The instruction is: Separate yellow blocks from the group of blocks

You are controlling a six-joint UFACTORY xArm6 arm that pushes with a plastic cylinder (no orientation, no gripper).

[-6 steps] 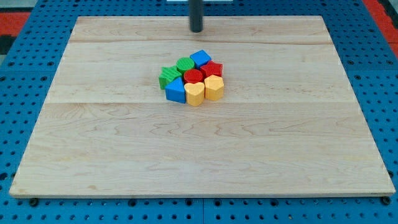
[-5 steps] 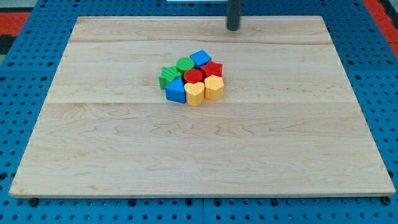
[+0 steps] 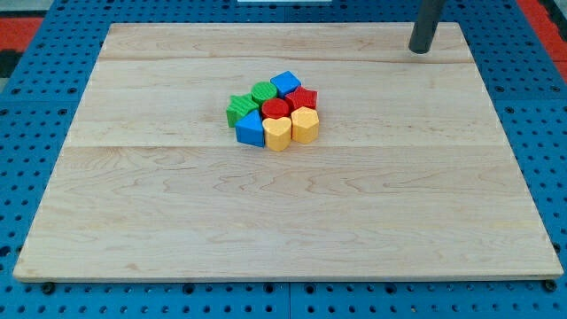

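Several blocks sit packed together a little above the middle of the wooden board [image 3: 283, 213]. Two yellow blocks are at the cluster's lower edge: a heart-shaped one [image 3: 277, 134] and a hexagonal one [image 3: 305, 125] to its right. A blue block [image 3: 251, 129] touches the yellow heart's left side. Behind them are a red cylinder [image 3: 275, 109], a red block [image 3: 304, 97], two green blocks [image 3: 240, 108] [image 3: 264, 92] and a second blue block [image 3: 285, 83]. My tip [image 3: 421, 50] is at the view's top right, far from all blocks.
The board lies on a blue pegboard surface [image 3: 35, 133] that surrounds it on all sides. A red area [image 3: 18, 31] shows at the view's top left corner.
My tip has moved steadily to the view's right along the top of the board, from above the cluster to the top right. The blocks have not moved.
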